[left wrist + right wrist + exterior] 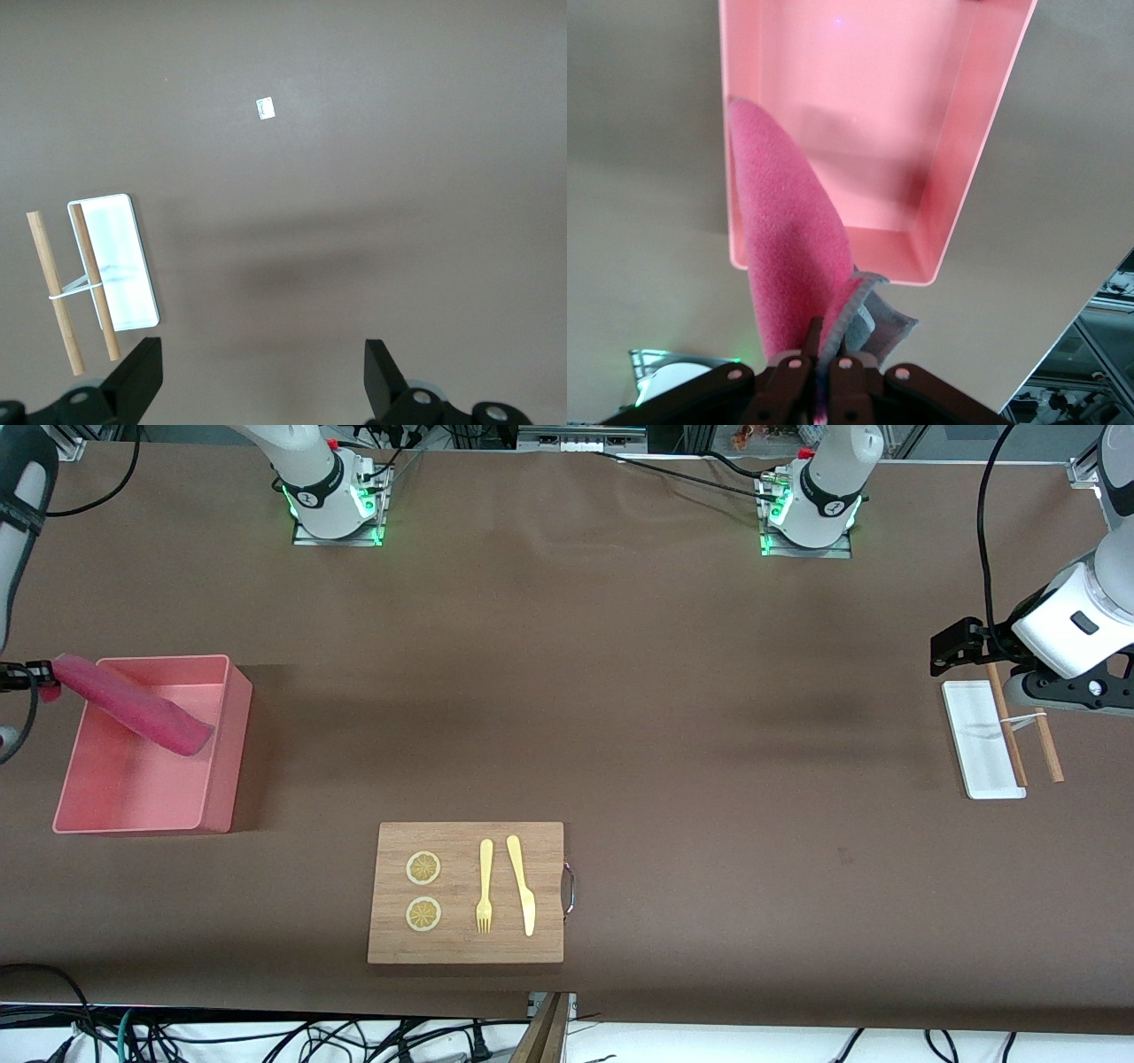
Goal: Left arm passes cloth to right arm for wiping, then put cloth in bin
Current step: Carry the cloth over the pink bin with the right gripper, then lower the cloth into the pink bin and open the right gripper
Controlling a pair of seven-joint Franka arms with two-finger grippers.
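The crimson-pink cloth [133, 704] hangs slanted from my right gripper [49, 676], which is shut on one end of it beside the bin's wall at the right arm's end of the table. The free end of the cloth reaches over the inside of the salmon-pink bin [235, 744]. The right wrist view shows the cloth [788, 257] pinched between the shut fingers of the right gripper [824, 354], with the bin [921, 133] below it. My left gripper [948, 651] hovers open and empty at the left arm's end. In the left wrist view the left gripper [263, 372] has bare table under it.
A flat white tray [979, 740] with two banded wooden sticks [1019, 726] lies under the left arm. A wooden board [465, 892] near the front camera carries two lemon slices, a yellow fork and a knife. A small white label [265, 108] lies on the table.
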